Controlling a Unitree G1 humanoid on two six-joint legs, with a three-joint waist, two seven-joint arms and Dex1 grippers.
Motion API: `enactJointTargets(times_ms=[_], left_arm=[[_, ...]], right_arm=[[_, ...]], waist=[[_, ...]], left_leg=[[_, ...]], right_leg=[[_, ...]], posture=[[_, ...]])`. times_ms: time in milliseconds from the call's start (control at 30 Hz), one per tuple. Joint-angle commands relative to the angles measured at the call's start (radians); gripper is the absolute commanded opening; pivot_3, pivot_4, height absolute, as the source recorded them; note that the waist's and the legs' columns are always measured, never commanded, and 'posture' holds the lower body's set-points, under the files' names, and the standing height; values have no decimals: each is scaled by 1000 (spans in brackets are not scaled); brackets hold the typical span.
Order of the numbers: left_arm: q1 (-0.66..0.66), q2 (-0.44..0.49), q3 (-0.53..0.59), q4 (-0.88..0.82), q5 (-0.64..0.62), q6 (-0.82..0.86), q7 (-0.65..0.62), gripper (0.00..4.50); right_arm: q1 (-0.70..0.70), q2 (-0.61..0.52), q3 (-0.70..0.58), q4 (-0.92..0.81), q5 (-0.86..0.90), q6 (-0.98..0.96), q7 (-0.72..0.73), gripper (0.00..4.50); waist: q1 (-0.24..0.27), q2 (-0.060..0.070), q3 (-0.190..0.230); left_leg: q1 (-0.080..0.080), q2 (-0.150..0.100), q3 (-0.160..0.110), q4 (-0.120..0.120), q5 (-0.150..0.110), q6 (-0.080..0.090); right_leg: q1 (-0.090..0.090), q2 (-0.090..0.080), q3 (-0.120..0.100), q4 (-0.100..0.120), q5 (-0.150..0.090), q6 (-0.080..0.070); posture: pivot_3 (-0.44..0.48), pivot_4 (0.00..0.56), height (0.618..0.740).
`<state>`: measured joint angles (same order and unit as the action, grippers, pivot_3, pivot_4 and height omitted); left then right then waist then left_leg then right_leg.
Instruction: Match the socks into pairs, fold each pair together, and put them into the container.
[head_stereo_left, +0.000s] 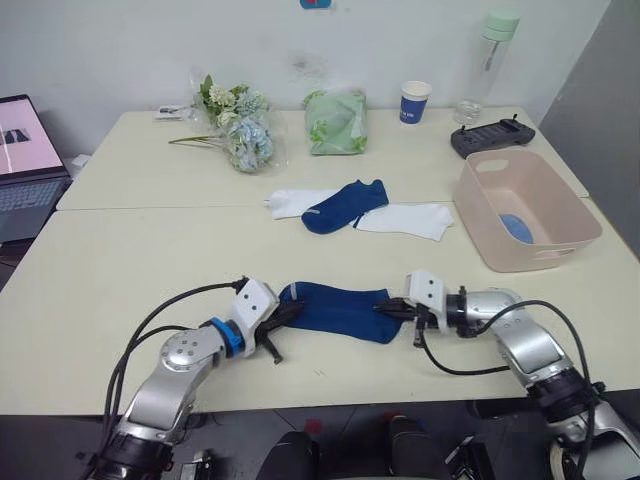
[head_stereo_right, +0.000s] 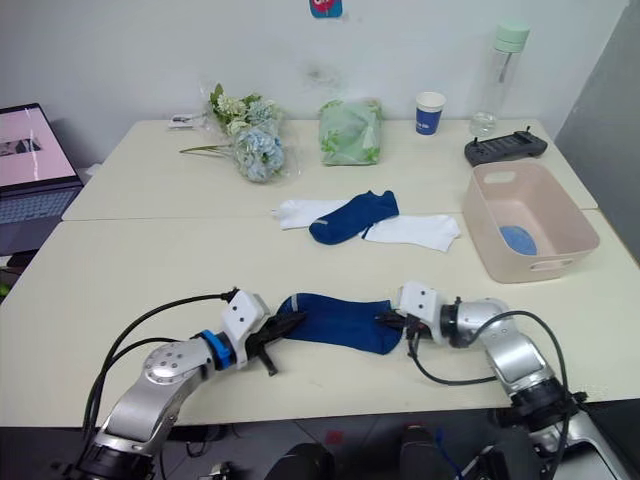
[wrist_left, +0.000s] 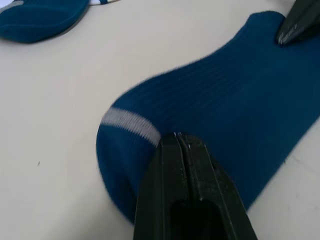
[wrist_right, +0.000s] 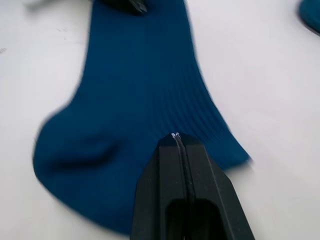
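Observation:
A dark navy sock (head_stereo_left: 335, 310) lies flat near the table's front edge. My left gripper (head_stereo_left: 290, 313) is shut on its toe end, by the grey stripe (wrist_left: 131, 124). At the sock's other end my right gripper (head_stereo_left: 388, 308) is shut on the fabric (wrist_right: 140, 100). Farther back, a second navy sock (head_stereo_left: 345, 205) lies across two white socks (head_stereo_left: 295, 202) (head_stereo_left: 415, 218). The pale pink container (head_stereo_left: 530, 255) stands at the right with a light blue sock (head_stereo_left: 515, 227) inside.
Along the back of the table are a bunch of flowers (head_stereo_left: 240, 125), a pale green bag (head_stereo_left: 335, 120), a blue-and-white cup (head_stereo_left: 415, 102), a bottle (head_stereo_left: 492, 60) and a black controller (head_stereo_left: 492, 135). A laptop (head_stereo_left: 25, 165) sits at far left.

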<state>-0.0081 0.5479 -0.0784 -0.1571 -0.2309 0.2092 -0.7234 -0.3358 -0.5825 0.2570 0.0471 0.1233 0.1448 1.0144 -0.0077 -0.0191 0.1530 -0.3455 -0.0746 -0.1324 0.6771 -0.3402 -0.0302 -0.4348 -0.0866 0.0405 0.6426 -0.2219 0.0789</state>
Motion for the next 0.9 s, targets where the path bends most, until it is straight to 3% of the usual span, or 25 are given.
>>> enactJointTargets(times_ms=[33, 167, 300, 567, 700, 900], left_arm=[[31, 3, 52, -87, -70, 7, -27, 10], [42, 9, 37, -148, -80, 46, -35, 10], [54, 11, -28, -149, -29, 88, -31, 10], [71, 53, -22, -113, 21, 115, -12, 10], [102, 79, 56, -148, -48, 116, -36, 10], [74, 6, 251, -198, -278, 265, 42, 10]], right_arm=[[3, 10, -81, -66, 113, 37, 27, 0], [-10, 44, -86, -123, 190, 125, 42, 0], [-38, 88, 31, -96, 132, 167, 58, 0], [-28, -12, 115, -40, -6, 53, 109, 0], [10, -103, 25, -63, 45, 54, 140, 0], [64, -88, -157, -220, 257, 279, 71, 0]], waist=[[-1, 0, 1], [0, 0, 1], [-1, 1, 1], [5, 1, 1], [6, 1, 1], [5, 1, 2]], left_leg=[[0, 1, 0, 0, 0, 0], [-1, 3, 0, 0, 0, 0], [-1, 3, 0, 0, 0, 0], [-1, 0, 0, 0, 0, 0], [0, 0, 0, 0, 0, 0], [-1, 3, -2, 0, 0, 0]], right_leg=[[0, 0, 0, 0, 0, 0], [-2, 0, 0, 0, 0, 0], [-1, 0, 0, 0, 0, 0], [0, -1, 0, 0, 0, 0], [1, -1, -1, -1, 0, 0], [0, -1, -1, 0, 0, 0]], posture=[[0, 150, 740], [0, 150, 740], [0, 150, 740], [0, 150, 740], [0, 150, 740], [0, 150, 740]])
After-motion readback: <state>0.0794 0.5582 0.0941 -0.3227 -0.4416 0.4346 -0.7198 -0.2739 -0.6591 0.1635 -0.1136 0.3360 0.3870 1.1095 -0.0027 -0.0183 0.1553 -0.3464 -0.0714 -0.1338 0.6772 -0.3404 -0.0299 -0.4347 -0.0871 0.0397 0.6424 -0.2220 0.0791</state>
